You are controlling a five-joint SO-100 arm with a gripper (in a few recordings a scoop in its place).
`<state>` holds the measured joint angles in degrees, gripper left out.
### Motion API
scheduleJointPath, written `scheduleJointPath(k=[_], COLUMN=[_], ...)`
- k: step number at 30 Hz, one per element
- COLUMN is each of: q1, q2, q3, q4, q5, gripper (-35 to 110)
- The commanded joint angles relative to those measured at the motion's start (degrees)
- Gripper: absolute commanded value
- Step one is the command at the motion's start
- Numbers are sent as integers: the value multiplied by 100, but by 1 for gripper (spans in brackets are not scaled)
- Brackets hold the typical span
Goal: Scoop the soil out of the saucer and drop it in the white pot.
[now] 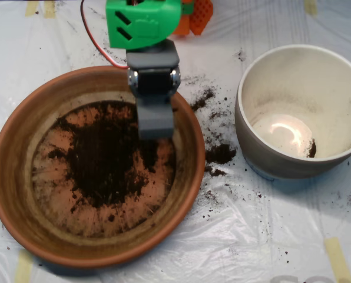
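We see the scoop (155, 127) hanging over the saucer (13, 177), its tip at the upper right edge of the soil (108, 162) heaped in the dish's middle, jaws' state we cannot tell, while the pot (264, 156) stands apart on the right with 1 small clump inside and spilled crumbs (221, 153) between them.

Arm (143, 23): one unit, entered from the 12 o'clock edge of the overhead view and extended toward 6 o'clock. Upper housing is moulded in green, with an orange part behind it and a red wire looped at its 9 o'clock side. Wrist block is grey. Scoop (155, 121): grey, pointed downward, tip directed toward 6 o'clock.
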<state>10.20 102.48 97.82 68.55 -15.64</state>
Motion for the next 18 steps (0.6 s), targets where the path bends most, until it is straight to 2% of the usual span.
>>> scheduleJointPath(k=[1,9,18], q1=[-202,-1169,-2505], q2=[642,519,-457], q3=[-879,-2127,-3700], q4=[448,1371,2057], q5=[-44,18,53], gripper=[0,0,0])
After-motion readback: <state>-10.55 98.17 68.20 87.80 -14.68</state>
